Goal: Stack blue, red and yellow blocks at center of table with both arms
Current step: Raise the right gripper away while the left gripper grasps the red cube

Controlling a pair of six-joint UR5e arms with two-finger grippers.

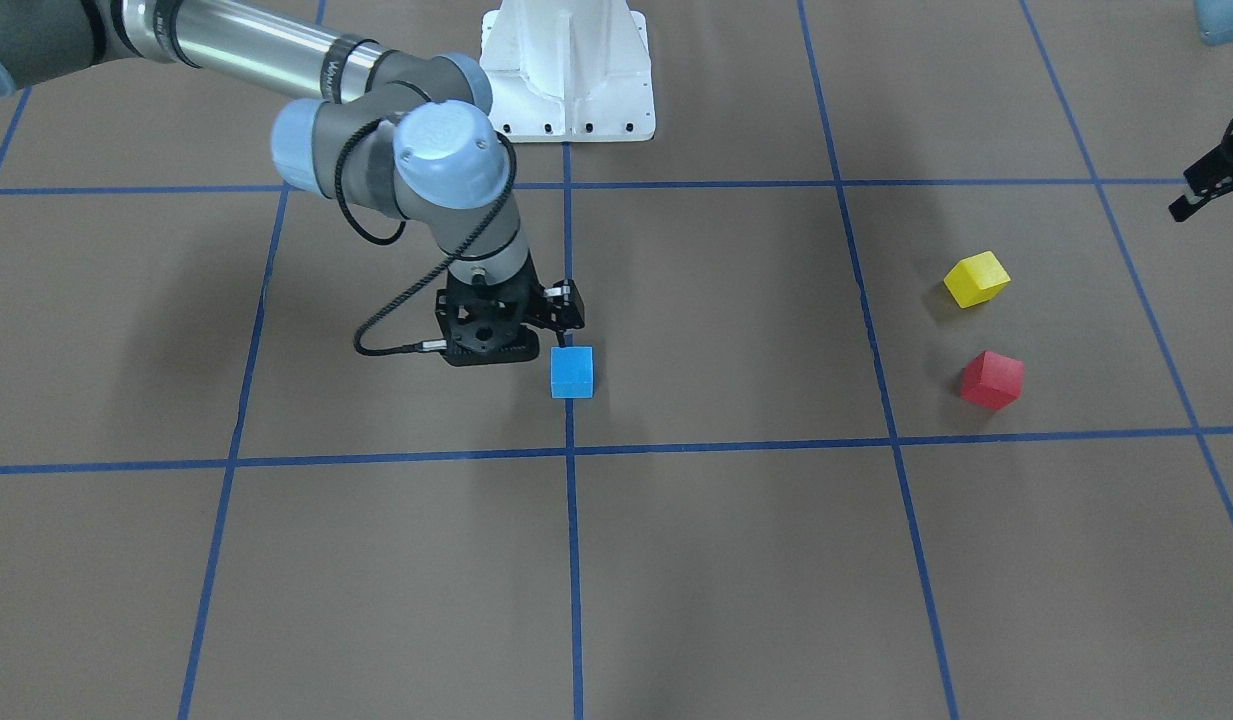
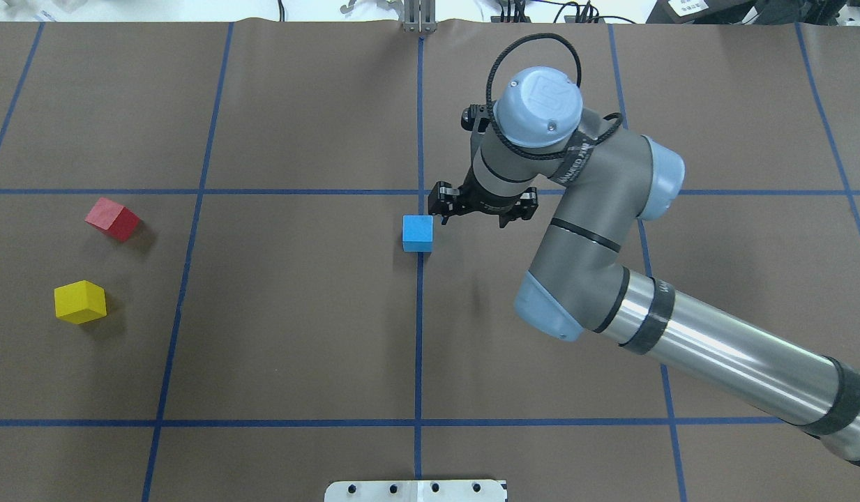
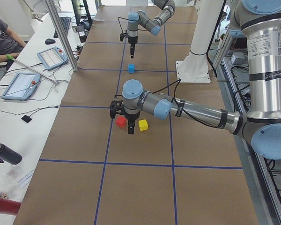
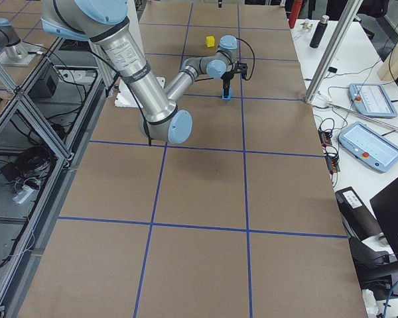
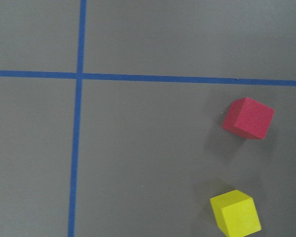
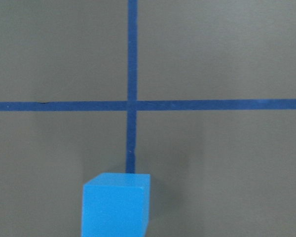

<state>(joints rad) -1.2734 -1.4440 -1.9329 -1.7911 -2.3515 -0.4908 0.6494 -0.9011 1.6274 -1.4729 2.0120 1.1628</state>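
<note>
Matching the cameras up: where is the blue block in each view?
Front-facing: blue block centre.
Overhead: centre.
Exterior left: upper middle, far.
Exterior right: upper middle, far.
Left wrist: not in it.
Right wrist: bottom, left of centre.
Shared landmark: the tape line beneath it.

The fingers of the right end effector (image 1: pixel 491 338) are visible in the front and overhead views. They are too small to resolve in the side views. The left end effector (image 1: pixel 1214 182) is cut off by the right edge of the front view; finger spacing cannot be determined.

The blue block (image 6: pixel 116 205) is cut off by the lower edge of the right wrist view. The red block (image 3: pixel 120 121) is partly covered by the left end effector in the left side view.

The white base plate (image 2: pixel 416 490) is cut off by the lower edge of the overhead view. The person (image 3: pixel 1 35) is cut off by the left edge of the left side view.
</note>
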